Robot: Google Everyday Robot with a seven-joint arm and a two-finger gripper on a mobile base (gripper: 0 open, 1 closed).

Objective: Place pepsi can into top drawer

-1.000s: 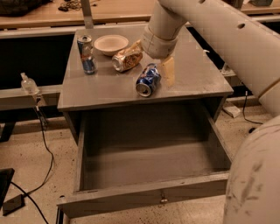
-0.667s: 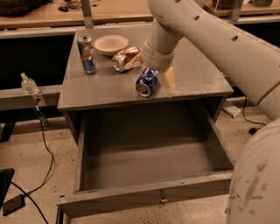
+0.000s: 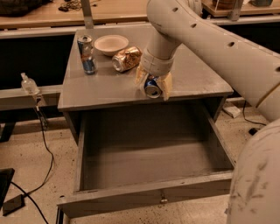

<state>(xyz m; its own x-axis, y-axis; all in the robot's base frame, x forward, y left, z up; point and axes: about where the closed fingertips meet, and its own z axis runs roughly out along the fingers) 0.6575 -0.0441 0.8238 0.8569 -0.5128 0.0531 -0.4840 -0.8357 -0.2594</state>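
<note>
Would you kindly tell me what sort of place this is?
Likely a lab or workshop: wooden workbench, floor cable, grey cabinet with open top drawer; the end effector is at the pepsi can.

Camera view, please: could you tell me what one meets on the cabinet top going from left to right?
First the slim silver-and-blue can → pale bowl → dented orange-gold can → pepsi can, lying on its side with the tool down over it.
</note>
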